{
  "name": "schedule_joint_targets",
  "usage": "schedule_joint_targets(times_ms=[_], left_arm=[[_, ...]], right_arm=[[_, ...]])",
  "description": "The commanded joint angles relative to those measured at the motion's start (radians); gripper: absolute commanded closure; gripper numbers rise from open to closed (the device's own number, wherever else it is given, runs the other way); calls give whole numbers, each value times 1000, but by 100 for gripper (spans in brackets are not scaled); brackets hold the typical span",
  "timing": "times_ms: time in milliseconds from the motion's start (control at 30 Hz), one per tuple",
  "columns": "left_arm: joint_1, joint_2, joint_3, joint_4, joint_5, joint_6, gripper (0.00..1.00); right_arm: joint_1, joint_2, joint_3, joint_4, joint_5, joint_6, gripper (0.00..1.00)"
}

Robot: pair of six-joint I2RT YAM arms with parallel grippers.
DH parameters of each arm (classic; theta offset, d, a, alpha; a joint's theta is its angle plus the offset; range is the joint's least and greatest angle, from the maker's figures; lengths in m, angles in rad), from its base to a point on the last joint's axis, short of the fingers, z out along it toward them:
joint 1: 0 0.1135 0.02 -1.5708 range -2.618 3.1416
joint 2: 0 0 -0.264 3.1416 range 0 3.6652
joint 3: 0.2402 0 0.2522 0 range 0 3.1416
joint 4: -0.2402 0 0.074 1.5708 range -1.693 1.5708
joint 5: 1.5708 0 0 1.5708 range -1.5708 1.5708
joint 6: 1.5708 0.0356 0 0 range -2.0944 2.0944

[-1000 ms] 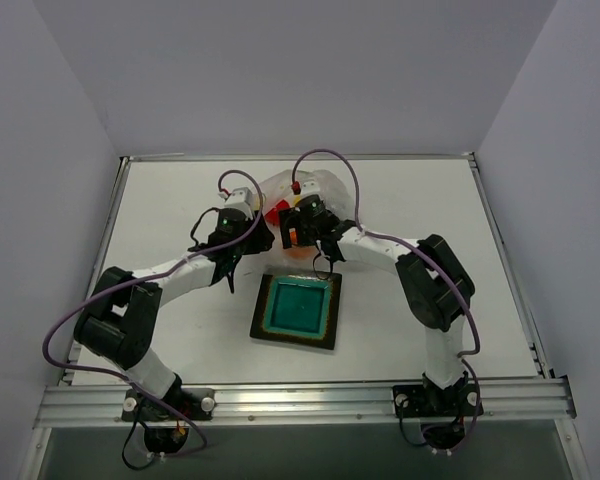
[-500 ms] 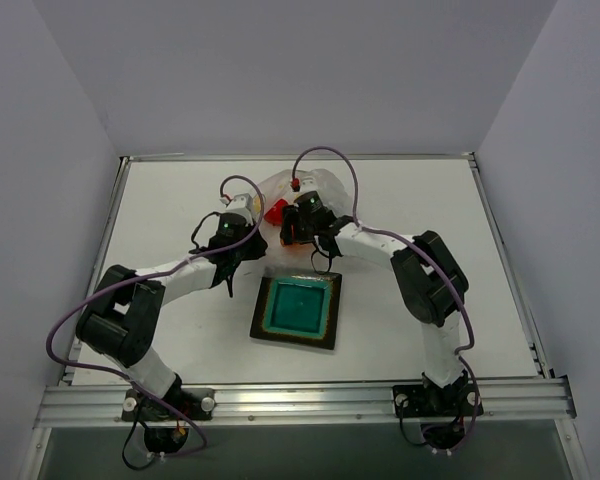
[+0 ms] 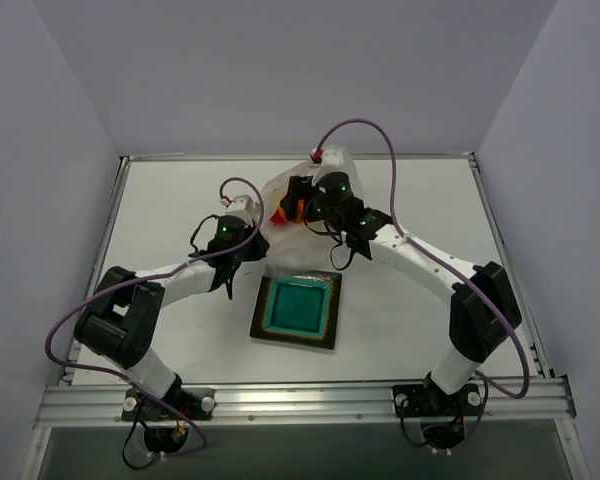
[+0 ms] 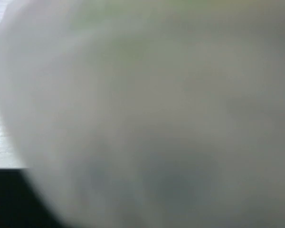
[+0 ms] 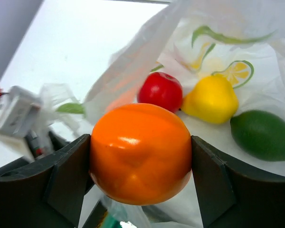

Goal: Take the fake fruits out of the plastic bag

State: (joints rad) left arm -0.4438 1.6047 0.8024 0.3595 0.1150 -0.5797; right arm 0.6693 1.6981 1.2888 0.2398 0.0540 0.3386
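My right gripper [image 5: 140,156] is shut on the orange fruit [image 5: 140,152], one finger on each side of it, and holds it above the plastic bag [image 5: 218,28]. Beyond it the red fruit [image 5: 160,90], the yellow pear [image 5: 211,99] and the green fruit [image 5: 263,135] lie on the bag's printed plastic. From above, the right gripper [image 3: 295,205] hangs over the crumpled bag [image 3: 305,245] with the orange fruit [image 3: 298,208] in it. My left gripper [image 3: 255,238] sits at the bag's left edge, shut on the plastic. Blurred plastic fills the left wrist view.
A square teal plate [image 3: 297,308] with a dark rim lies just in front of the bag, between the two arms. Purple cables loop above both wrists. Grey walls close the table on three sides.
The left gripper has closed on the bag's left edge. The right arm has swung out and lifted its gripper almost straight up, with the orange fruit clamped in it.
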Motion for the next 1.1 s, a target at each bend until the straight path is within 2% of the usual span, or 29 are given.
schedule_joint_targets(times_ms=[0,133,267,333,433,600,733,867,967,1067], left_arm=[[-3,-49,-5,53,14,0,98],[-1,-52,-17,81,20,-9,98],[2,-46,-26,102,25,-20,98],[7,-42,-29,134,31,-35,98],[23,-26,-13,176,43,-75,98],[51,-12,50,190,23,-117,98],[53,24,139,188,6,-120,98],[53,54,167,196,-1,-114,98],[53,75,184,194,-20,-92,98],[53,103,196,202,-21,-83,98]], right_arm=[[21,-126,-65,6,-51,-7,72],[46,-260,-176,0,-175,-10,69],[50,-311,-266,13,-169,-9,67],[50,-299,-284,30,-178,-15,69],[53,-263,-270,50,-279,-44,70],[85,-250,-249,-33,-376,-179,69],[98,-223,-290,-72,-385,-222,66],[122,-155,-299,-77,-330,-222,62],[144,-98,-295,-68,-289,-222,56],[147,-55,-287,-66,-231,-227,35]])
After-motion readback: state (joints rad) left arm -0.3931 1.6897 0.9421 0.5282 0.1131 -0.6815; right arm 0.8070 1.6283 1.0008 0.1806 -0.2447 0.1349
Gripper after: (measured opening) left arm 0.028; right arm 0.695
